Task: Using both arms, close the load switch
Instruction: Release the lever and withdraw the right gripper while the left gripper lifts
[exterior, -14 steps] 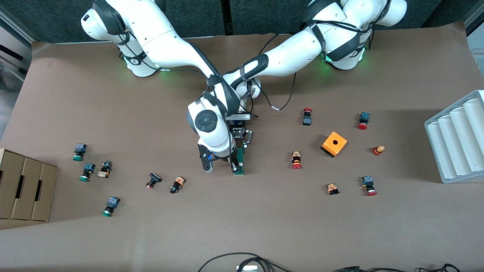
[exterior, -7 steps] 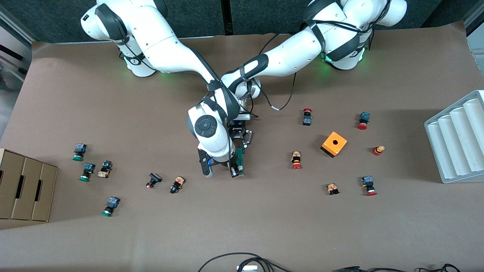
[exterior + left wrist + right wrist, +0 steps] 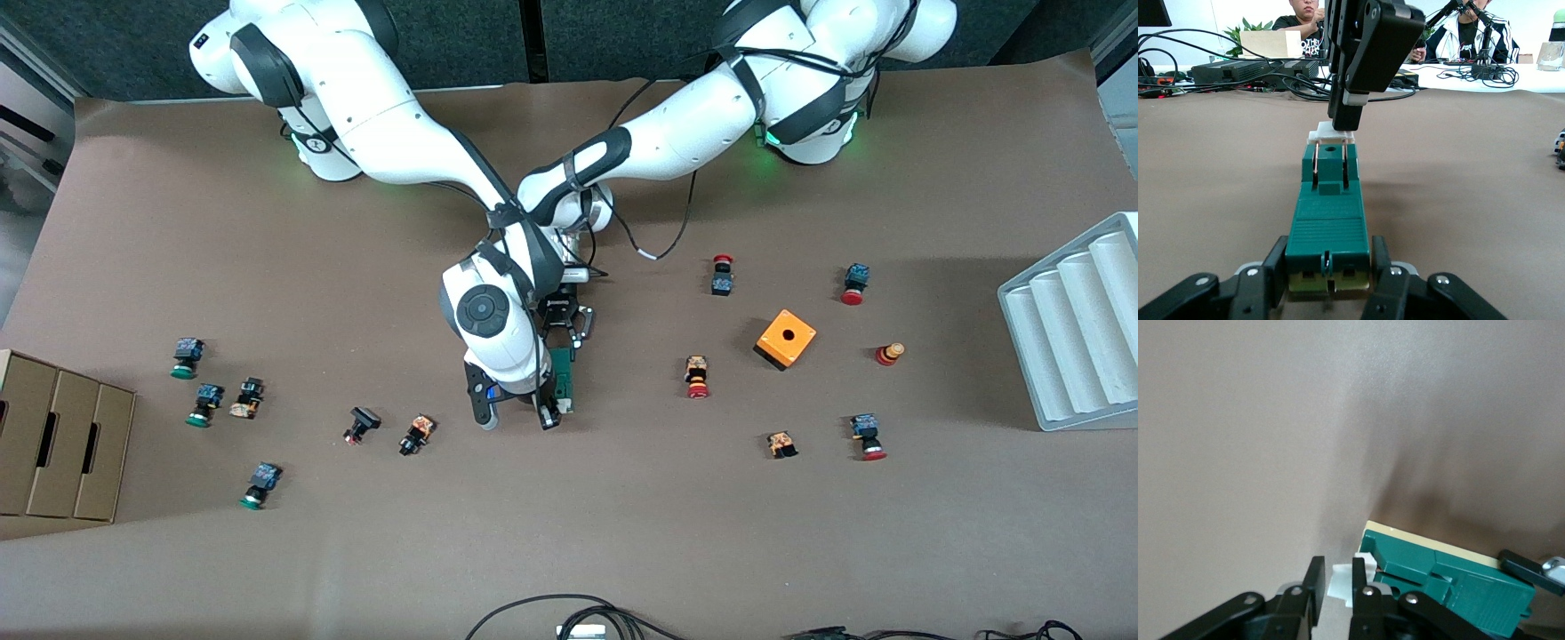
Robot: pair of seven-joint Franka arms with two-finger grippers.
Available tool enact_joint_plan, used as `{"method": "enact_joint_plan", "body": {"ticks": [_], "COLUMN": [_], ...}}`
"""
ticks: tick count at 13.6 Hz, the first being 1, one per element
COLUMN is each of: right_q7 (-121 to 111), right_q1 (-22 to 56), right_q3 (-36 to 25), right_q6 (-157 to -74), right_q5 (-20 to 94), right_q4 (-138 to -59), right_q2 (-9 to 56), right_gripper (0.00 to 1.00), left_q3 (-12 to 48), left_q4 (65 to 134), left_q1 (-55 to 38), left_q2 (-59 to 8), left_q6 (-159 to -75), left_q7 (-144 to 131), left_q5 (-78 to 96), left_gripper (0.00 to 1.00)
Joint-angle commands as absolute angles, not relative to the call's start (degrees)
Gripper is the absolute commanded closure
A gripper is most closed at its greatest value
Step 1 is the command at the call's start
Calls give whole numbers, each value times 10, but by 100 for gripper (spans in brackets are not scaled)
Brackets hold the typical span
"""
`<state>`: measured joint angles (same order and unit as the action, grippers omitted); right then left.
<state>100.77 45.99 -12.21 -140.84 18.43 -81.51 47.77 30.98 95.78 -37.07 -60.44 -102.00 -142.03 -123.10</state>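
The dark-green load switch [image 3: 562, 378] lies flat mid-table, its long side running toward the front camera. My left gripper [image 3: 563, 352] is shut on the end of the load switch [image 3: 1328, 227] that lies farther from the front camera, one finger on each side. In the left wrist view my left gripper [image 3: 1328, 280] shows this grip. The white lever [image 3: 1331, 137] sits at the nearer end. My right gripper [image 3: 551, 411] is over that end, its fingers nearly together. In the right wrist view my right gripper [image 3: 1337, 583] has its tips on the lever [image 3: 1341, 583].
An orange cube [image 3: 786, 339] and several red-capped push buttons [image 3: 697, 377] lie toward the left arm's end. Green-capped buttons [image 3: 206, 404] and a cardboard box [image 3: 58, 444] are toward the right arm's end. A white ridged tray [image 3: 1076, 329] stands at the table's edge.
The right arm's hand has shifted slightly toward the front camera at the lever end of the switch. The left gripper and the switch stay where they were.
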Motion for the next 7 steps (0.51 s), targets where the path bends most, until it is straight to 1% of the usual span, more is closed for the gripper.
{"method": "enact_joint_plan", "body": {"ticks": [1,4,5,6,7], "right_q7": [1008,1007,1005,1001,987], "right_q1": [456,457,455,454,447], "right_q3": [-122,-122,-123,-129,-142], "right_q6": [-1412,-1407,-1387,-1370,-1353], "right_q5": [191,190,190,188,186], "right_q4": [-789,-789,-788,-784,-778], "right_q2": [498,495,484,475,463], "right_gripper": [78,76,51,10,1], "left_q3": [312,312,312,312,312], "left_q4": [962,962,962,962,962], "left_q1": [-373,-373,-373,-373,-373], "left_q2": [-606,-606,-606,-606,-606], "left_q6": [-1011,-1011,-1011,-1011,-1011], "left_q7": [-1425,-1425,-1425,-1425,-1425], "left_q5": [-1227,-1227,-1227,-1227,-1227], "left_gripper": [45,45,45,46,46]}}
